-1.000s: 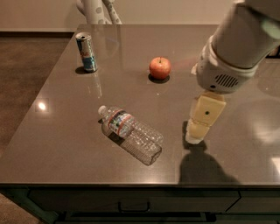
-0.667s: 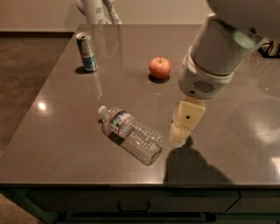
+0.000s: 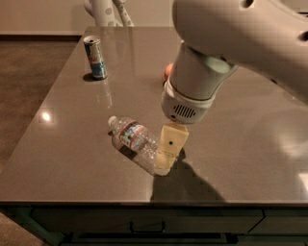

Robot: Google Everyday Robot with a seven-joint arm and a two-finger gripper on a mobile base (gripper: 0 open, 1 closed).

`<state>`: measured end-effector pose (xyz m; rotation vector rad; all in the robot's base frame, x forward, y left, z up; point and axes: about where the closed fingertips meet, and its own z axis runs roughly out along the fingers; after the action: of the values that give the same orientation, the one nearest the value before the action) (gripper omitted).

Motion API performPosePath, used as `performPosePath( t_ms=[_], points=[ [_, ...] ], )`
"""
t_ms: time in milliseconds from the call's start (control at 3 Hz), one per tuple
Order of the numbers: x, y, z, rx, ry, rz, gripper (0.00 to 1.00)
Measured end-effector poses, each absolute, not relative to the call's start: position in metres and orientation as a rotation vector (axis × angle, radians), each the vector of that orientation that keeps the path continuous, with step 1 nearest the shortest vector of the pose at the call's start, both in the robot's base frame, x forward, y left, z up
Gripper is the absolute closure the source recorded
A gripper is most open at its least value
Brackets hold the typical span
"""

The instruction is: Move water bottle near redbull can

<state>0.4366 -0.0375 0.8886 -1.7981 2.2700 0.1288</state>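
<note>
Claw [image 3: 164, 163] at flat water bottle [image 3: 133, 138], cap upper-left

Colours on a glossy grey-brown tabletop [image 3: 67, 163]
Clear ribbed plastic water bottle [image 3: 131, 138], white cap, red-white-blue label; slim blue-and-silver redbull can [image 3: 95, 56]; pale cream gripper [image 3: 164, 163] at the bottle's base.

A glossy grey-brown table [image 3: 231, 158] fills most of the view. A small bright spot of light [image 3: 45, 116] reflects off it near the left edge. Toward the middle back, only a sliver of an orange-red apple [image 3: 167, 72] shows. At the far edge stands a white object with grey spots [image 3: 103, 12], cut off at the top. Brown carpet [image 3: 24, 86] lies to the left. A dark drawer front [image 3: 144, 226] sits under the near edge. The gripper [image 3: 163, 166] hangs low over the table's front middle.
</note>
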Motion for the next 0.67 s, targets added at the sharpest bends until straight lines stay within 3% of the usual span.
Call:
performPosePath(
  t_ms=[667],
  points=[
    [0.440,-0.013,0.856,-1.804,2.349,0.101,0.00]
  ],
)
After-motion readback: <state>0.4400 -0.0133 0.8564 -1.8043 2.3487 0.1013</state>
